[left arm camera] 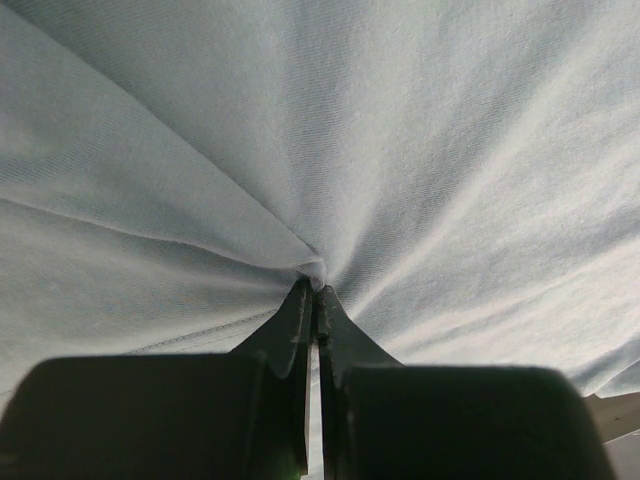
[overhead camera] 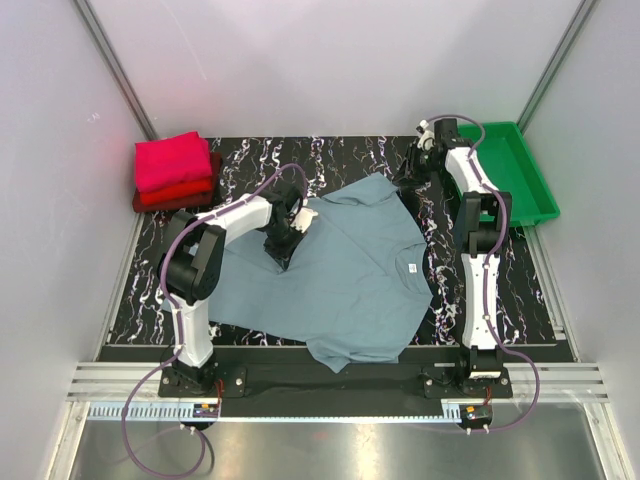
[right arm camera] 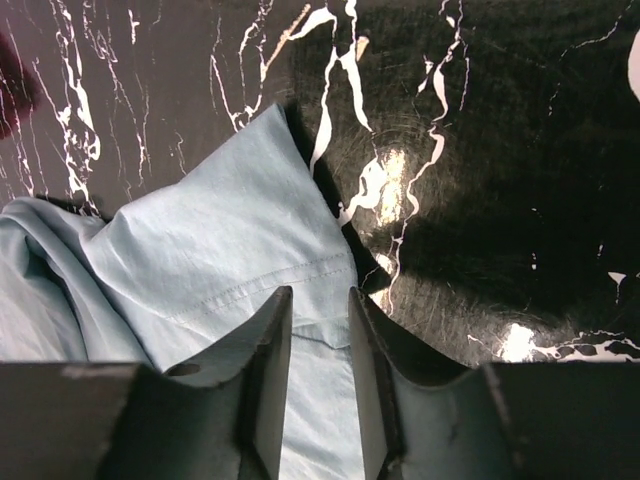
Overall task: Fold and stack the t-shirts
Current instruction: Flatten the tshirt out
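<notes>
A dusty grey-blue t-shirt [overhead camera: 340, 280] lies spread on the black marbled table [overhead camera: 250, 160], its white neck tag [overhead camera: 409, 266] near the right side. My left gripper [overhead camera: 283, 238] is shut on a pinched fold of it; in the left wrist view the cloth [left arm camera: 330, 130] fans out from the closed tips [left arm camera: 318, 290]. My right gripper [overhead camera: 408, 178] is open at the shirt's far right sleeve; in the right wrist view the sleeve hem [right arm camera: 220, 240] lies between and beyond the parted jaws [right arm camera: 319, 305]. Folded magenta-pink [overhead camera: 172, 160] and red [overhead camera: 180, 191] shirts are stacked at the back left.
A green plastic tray [overhead camera: 520, 170] stands at the back right, beside the right arm. Grey walls close in the table on three sides. The table's near edge runs by the arm bases.
</notes>
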